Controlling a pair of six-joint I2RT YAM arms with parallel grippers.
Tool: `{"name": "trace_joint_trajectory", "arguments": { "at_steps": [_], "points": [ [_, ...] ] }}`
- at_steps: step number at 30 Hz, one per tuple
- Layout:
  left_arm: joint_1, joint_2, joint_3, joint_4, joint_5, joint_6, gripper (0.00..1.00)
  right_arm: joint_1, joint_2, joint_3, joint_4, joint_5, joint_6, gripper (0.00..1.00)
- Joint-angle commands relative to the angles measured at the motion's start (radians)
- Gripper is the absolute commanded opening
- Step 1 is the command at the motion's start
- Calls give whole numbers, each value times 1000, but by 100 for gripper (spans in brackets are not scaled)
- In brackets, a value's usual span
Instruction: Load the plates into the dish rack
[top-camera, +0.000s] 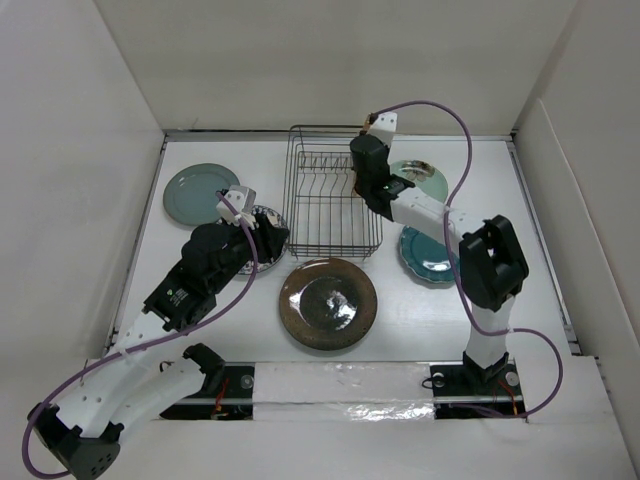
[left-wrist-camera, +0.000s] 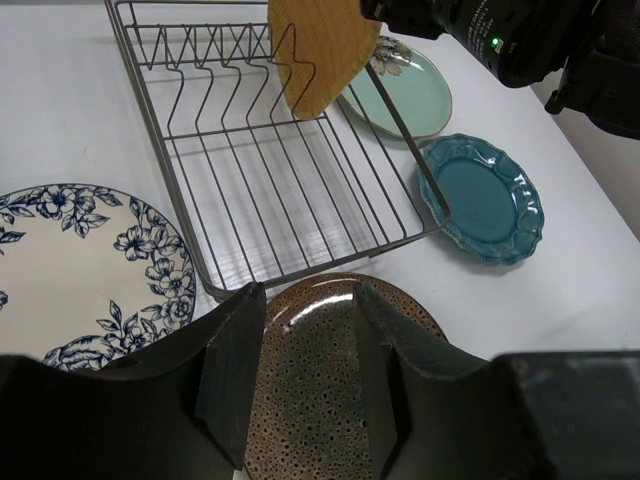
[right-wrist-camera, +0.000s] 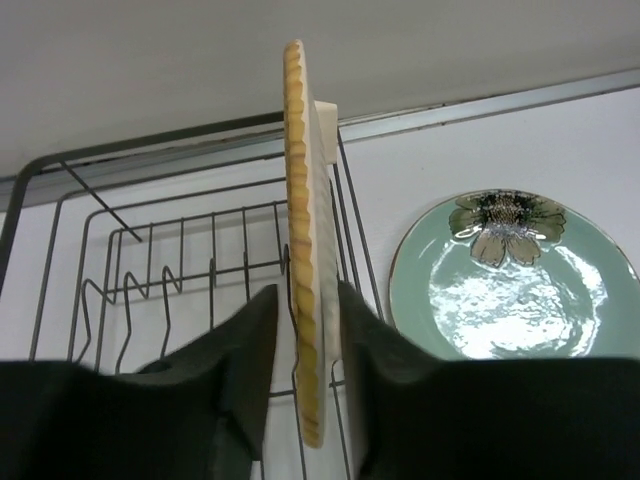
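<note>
The black wire dish rack (top-camera: 335, 252) stands at the table's centre. My right gripper (top-camera: 365, 165) straddles the orange-tan plate (right-wrist-camera: 300, 200), which stands on edge among the rack's far right dividers (left-wrist-camera: 320, 50). The right finger touches the plate's back and a small gap shows at the left finger. My left gripper (left-wrist-camera: 310, 370) is open and empty above the floral plate. The floral plate (left-wrist-camera: 90, 270) lies left of the rack, the grey-green plate (top-camera: 200, 193) farther left. The pale mint plate (right-wrist-camera: 510, 290) and the teal scalloped plate (left-wrist-camera: 485, 200) lie right of the rack.
White walls enclose the table on the left, back and right. The right arm's purple cable (top-camera: 455, 120) loops above the rack's right side. My left arm (top-camera: 200, 270) covers most of the floral plate in the top view.
</note>
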Motion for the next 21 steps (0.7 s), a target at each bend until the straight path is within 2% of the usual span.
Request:
{"name": "trace_joint_trajectory", "arguments": {
  "at_steps": [1,3,5,10,13,14,16,17,18,21],
  "points": [
    [4,2,-8,57,12,4,37,5,-53,2,-62,8,73,43],
    [4,2,-8,56,14,4,37,-6,-89,7,-85,-27,102,55],
    [4,0,-8,56,14,4,37,-17,-138,-1,-102,-66,122,56],
    [4,2,-9,57,17,4,37,-47,-256,-63,-137,-109,150,73],
    [4,-1,-8,56,15,3,37,-117,-382,-157,-128,-182,203,73],
    [4,-3,-8,56,17,3,37,-136,-420,-242,-113,-222,241,72],
    [4,-6,-11,56,17,3,37,-174,-544,-349,-81,-236,275,35],
    [4,-7,-11,56,18,3,37,-220,-584,-465,-76,-235,319,16],
    [4,-7,-9,56,17,3,37,-246,-624,-523,-79,-233,343,0],
    [4,-11,-9,54,18,3,37,-371,-776,-757,-134,-238,441,0]
  ]
}}
